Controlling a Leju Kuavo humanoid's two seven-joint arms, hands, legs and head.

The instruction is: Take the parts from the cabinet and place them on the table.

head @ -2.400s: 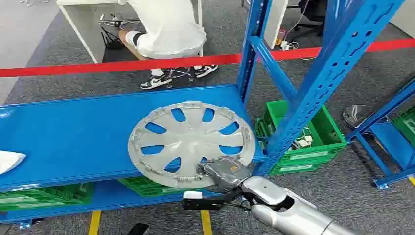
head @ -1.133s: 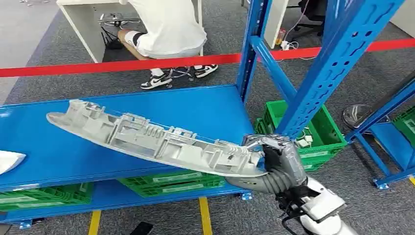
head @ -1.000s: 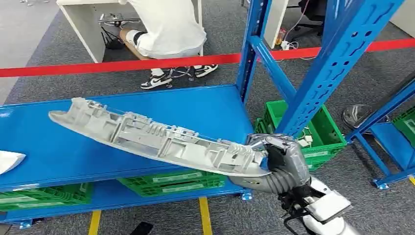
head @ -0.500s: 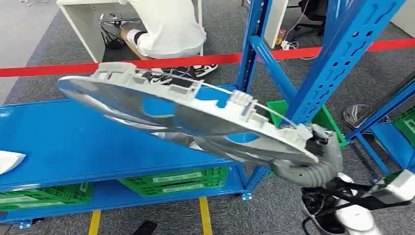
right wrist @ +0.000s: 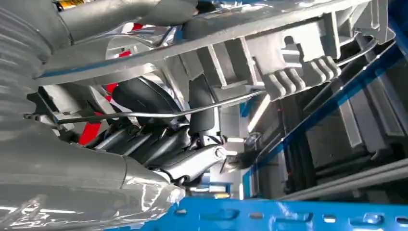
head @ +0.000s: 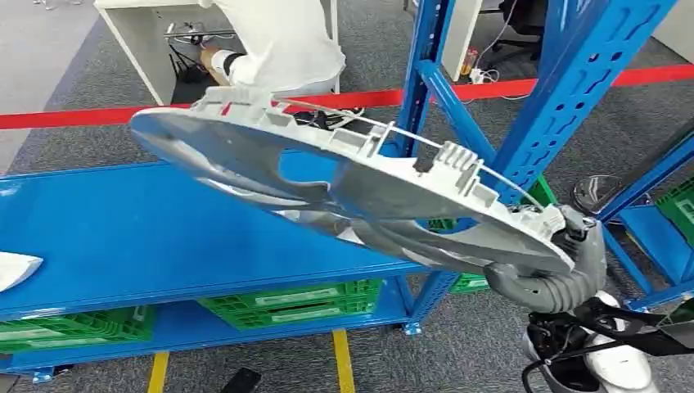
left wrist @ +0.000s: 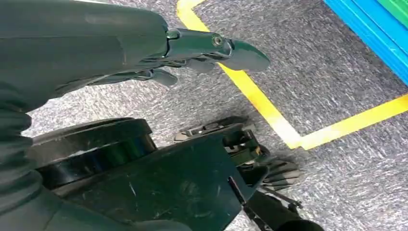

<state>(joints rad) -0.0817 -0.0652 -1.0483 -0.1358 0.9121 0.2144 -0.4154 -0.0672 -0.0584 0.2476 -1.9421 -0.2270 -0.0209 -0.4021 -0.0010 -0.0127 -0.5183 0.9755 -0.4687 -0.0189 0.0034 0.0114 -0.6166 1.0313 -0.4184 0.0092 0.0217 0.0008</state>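
A large silver wheel cover [head: 344, 192] hangs tilted in the air above the blue shelf [head: 114, 237], its ribbed back side up. My right hand [head: 556, 262] grips its rim at the lower right, just in front of the blue upright post [head: 565, 90]. Seen from the right wrist, the dark fingers [right wrist: 159, 139] curl inside the wheel cover [right wrist: 269, 53], against its ribs and wire ring. My left hand [left wrist: 192, 53] hangs over the grey carpet with its fingers loosely apart and nothing in them.
A white part [head: 16, 268] lies at the shelf's left edge. Green crates [head: 286, 301] sit on the lower shelf, another green crate [head: 540, 192] behind the post. Beyond a red barrier tape [head: 82, 117] a person [head: 278, 45] sits at a desk. Yellow floor lines [left wrist: 269, 106] cross the carpet.
The wheel cover has come off the shelf, first tipped on edge, then swung up and to the right in my right hand. The right arm has moved further to the right.
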